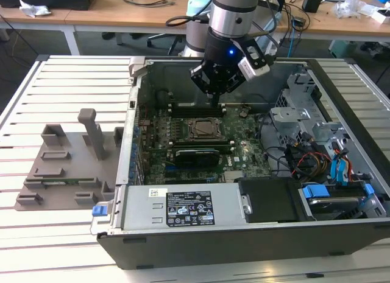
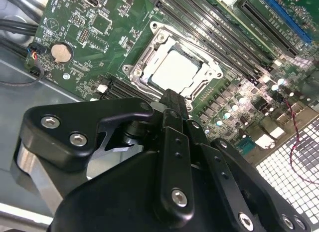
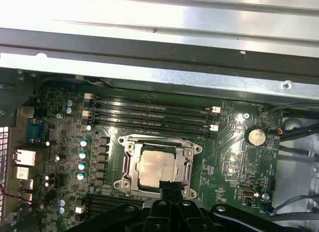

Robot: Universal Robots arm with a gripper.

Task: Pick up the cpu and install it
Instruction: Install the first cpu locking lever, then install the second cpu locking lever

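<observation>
The cpu (image 2: 175,71) is a pale silvery square lying flat inside the metal socket frame (image 2: 144,52) on the green motherboard (image 2: 89,52); the first wrist view shows the cpu (image 3: 154,167) in the frame as well. In the exterior view the socket (image 1: 204,129) sits mid-board inside the open computer case (image 1: 244,240). My gripper (image 1: 216,99) hangs above the board, just behind the socket. In both wrist views its black fingers stand pressed together into one bar, the gripper (image 2: 172,96) (image 3: 168,187) hovering at the socket's edge with nothing held.
A long black expansion card (image 1: 195,155) lies in front of the socket, memory slots (image 3: 149,112) behind it. The power supply (image 1: 183,207) fills the case front, drive cages and cables (image 1: 317,155) the exterior view's right. A grey fixture (image 1: 67,161) stands on the slatted table.
</observation>
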